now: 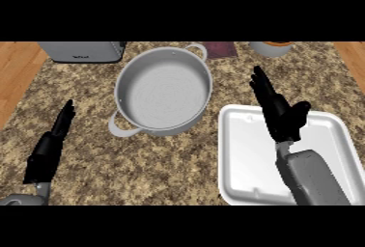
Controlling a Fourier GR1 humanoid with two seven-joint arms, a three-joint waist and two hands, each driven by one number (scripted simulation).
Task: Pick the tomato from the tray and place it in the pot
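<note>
The right hand [283,113] has straight, relaxed fingers above the white tray [246,159]. The pot [164,89] is to its left. The tomato is not visible. The left hand [51,142] rests open.

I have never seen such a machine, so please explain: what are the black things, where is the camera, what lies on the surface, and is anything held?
The single picture looks steeply down from the robot's head. The black things are its hands on grey forearms: the left hand rests open at the left, and the right hand is open above the white square tray. Neither holds anything. On the speckled stone counter stands a grey round metal pot with two handles; I see nothing inside it. No tomato is visible; the hand and forearm hide part of the tray.
</note>
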